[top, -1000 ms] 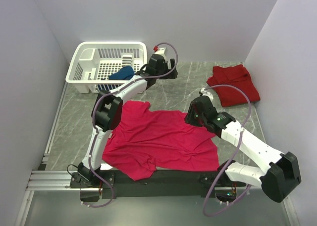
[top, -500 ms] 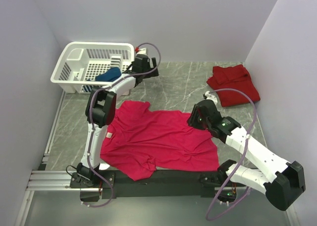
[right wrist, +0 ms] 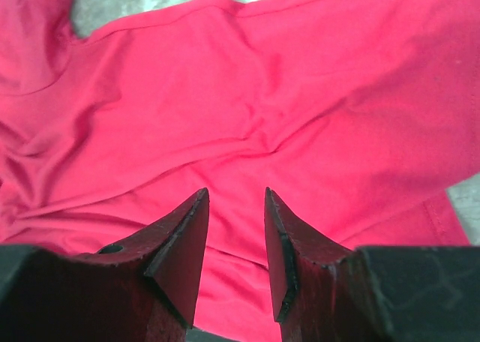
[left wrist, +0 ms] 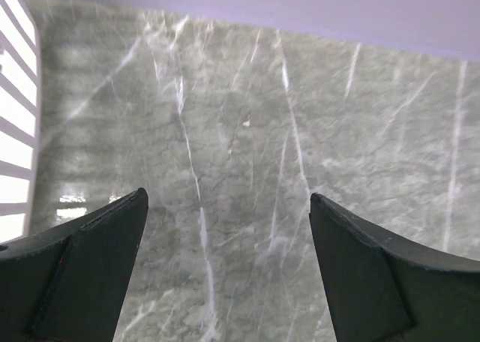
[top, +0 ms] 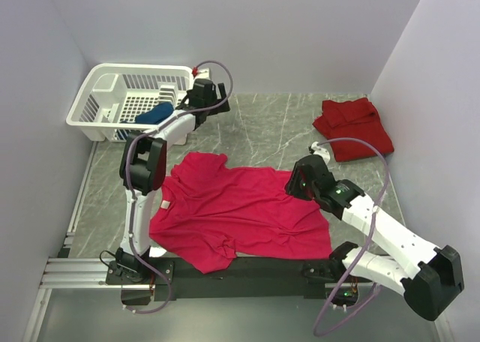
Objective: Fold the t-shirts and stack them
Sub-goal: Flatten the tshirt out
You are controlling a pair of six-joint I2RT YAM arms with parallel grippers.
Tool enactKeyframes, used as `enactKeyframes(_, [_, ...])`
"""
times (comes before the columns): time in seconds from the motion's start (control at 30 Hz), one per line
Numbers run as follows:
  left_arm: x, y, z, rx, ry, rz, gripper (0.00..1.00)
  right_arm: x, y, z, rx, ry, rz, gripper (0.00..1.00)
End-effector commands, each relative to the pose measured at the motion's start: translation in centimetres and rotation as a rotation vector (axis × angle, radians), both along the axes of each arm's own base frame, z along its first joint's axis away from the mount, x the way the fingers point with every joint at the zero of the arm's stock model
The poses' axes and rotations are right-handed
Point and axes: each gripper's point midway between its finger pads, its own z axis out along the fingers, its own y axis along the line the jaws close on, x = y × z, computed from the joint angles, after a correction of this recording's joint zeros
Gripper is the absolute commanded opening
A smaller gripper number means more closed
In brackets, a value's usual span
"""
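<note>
The magenta t-shirt (top: 240, 211) lies spread flat, a little wrinkled, at the near middle of the table. It fills the right wrist view (right wrist: 262, 94). My right gripper (top: 300, 180) hovers over the shirt's right side, its fingers (right wrist: 180, 237) a small gap apart with nothing between them. The darker red t-shirt (top: 352, 126) lies folded at the back right. The dark blue t-shirt (top: 154, 115) sits inside the white basket (top: 105, 83). My left gripper (top: 199, 98) is at the basket's right end, wide open and empty (left wrist: 229, 207) over bare marble.
The basket's white slats show at the left edge of the left wrist view (left wrist: 15, 132). Walls close in the left, back and right sides. The grey marble table (top: 270, 128) shows between the basket and the darker red shirt.
The left gripper has swung left along the back of the table and the basket has slid left with it. The right gripper has shifted slightly over the magenta shirt's right edge.
</note>
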Motion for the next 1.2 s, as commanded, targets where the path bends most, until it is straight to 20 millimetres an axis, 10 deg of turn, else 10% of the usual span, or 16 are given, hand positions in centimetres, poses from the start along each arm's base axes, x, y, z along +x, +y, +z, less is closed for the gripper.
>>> enactKeyframes(0.0, [-0.6, -1.4, 8.6, -0.042, -0.171, -0.038, 0.95, 0.2, -0.9, -0.9, -0.052, 0.016, -0.053, 0.43])
enactKeyframes(0.17, [-5.6, -6.1, 13.6, -0.070, -0.251, -0.146, 0.95, 0.9, -1.0, -3.3, -0.094, 0.064, -0.070, 0.44])
enactKeyframes(0.27, [-9.4, -7.2, 12.4, -0.078, -0.194, -0.162, 0.95, 1.7, -0.7, -3.9, -0.093, 0.075, -0.071, 0.44])
enactKeyframes(0.4, [-14.8, -6.7, 5.9, -0.045, -0.025, -0.160, 0.95, 3.1, -1.4, -4.8, -0.108, 0.095, -0.094, 0.44])
enactKeyframes(0.63, [-21.2, -5.2, 0.6, 0.036, 0.089, -0.156, 0.95, 5.5, -2.5, -5.8, -0.124, 0.110, -0.130, 0.44])
enactKeyframes(0.9, [-24.1, -0.9, -3.9, 0.157, 0.198, -0.029, 0.95, 7.4, -3.3, -7.2, -0.156, 0.130, -0.151, 0.44])
enactKeyframes(1.17, [-24.3, -1.6, -7.5, 0.178, 0.270, -0.051, 0.95, 10.2, -3.4, -7.6, -0.173, 0.126, -0.158, 0.44])
